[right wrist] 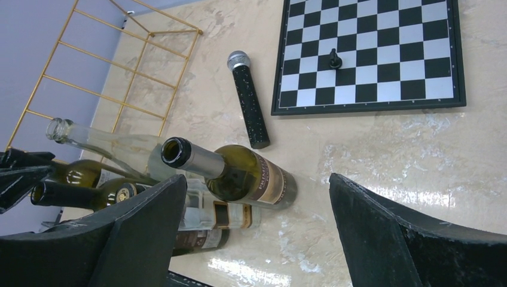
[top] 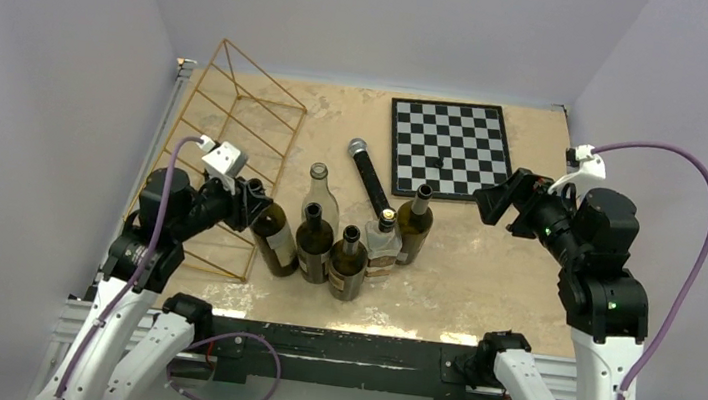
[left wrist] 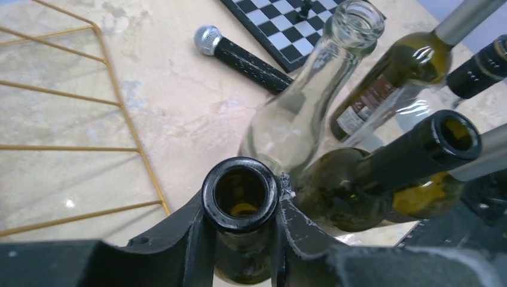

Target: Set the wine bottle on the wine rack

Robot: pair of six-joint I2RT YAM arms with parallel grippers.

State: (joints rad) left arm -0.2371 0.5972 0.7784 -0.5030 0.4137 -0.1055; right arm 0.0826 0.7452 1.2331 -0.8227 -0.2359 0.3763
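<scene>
Left jaws clamp dark-green glass wine bottle [left wrist: 240, 192] beside gold wire wine rack [top: 236, 136] | right jaws wide, empty | risk: lift knocks neighbouring clear glass bottle [left wrist: 299, 113] over

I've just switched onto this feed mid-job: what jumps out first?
A cluster of bottles stands mid-table, and the left gripper is clamped on the neck of the leftmost dark bottle. The gold wire rack lies just left of it, while the right gripper hangs open and empty near the chessboard.
</scene>
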